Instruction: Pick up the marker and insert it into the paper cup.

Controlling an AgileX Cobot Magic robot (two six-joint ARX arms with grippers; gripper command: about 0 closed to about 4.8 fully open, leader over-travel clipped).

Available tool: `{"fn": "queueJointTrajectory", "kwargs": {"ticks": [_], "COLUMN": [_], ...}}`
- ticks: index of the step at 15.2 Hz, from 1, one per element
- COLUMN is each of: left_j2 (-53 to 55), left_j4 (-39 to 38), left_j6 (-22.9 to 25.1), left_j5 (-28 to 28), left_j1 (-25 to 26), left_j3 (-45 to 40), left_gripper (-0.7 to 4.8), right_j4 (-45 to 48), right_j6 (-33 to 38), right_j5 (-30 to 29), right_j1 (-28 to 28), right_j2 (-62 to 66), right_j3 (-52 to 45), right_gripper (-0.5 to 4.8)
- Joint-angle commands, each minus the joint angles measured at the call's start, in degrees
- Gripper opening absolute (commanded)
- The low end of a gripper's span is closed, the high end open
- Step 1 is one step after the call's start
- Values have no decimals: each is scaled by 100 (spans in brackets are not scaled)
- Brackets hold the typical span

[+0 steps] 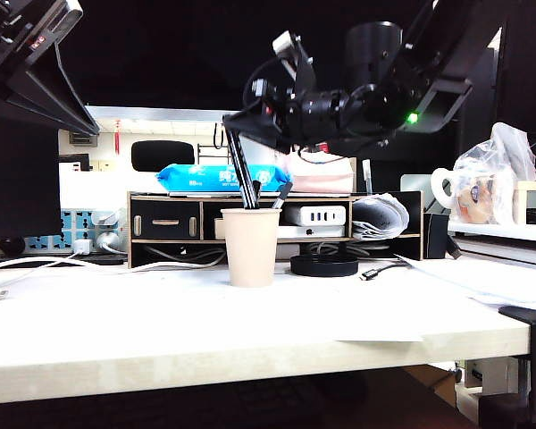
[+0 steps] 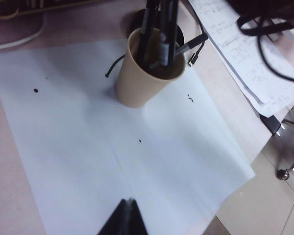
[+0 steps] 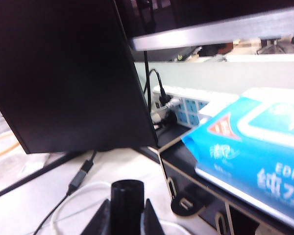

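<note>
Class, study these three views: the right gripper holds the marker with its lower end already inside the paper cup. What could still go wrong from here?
1. The paper cup stands unsupported; the left gripper is shut and away from it. Sideways push from the tilted marker might tip it.
2. Two pens already crowd the cup, so the marker may jam against them.
3. The marker is taller than the cup; if the right gripper releases it leaning, it could lever the cup over.

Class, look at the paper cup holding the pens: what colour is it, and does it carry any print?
Plain beige paper cup, no print; the left wrist view shows it best.
</note>
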Motion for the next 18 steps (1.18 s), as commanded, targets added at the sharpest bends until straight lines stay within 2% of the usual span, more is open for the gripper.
{"fn": "queueJointTrajectory", "kwargs": {"ticks": [1, 11, 14, 18], "left_j2": [-24, -24, -24, -24], "left_j4": [94, 125, 400, 1150], "left_j6": [0, 11, 50, 50], "left_j5": [42, 42, 179, 542], "left_j1": [-7, -7, -7, -17], "left_j3": [26, 26, 26, 26], "left_gripper": [-5, -5, -5, -5], "right_j4": [79, 74, -7, -70], "right_j6": [-9, -136, -142, -262], "right_j5": [-63, -164, -181, -181], "right_j1": [13, 11, 11, 9], "right_j2": [90, 262, 297, 297], "right_j3": [7, 4, -7, -7], "right_gripper": [18, 17, 18, 17]}}
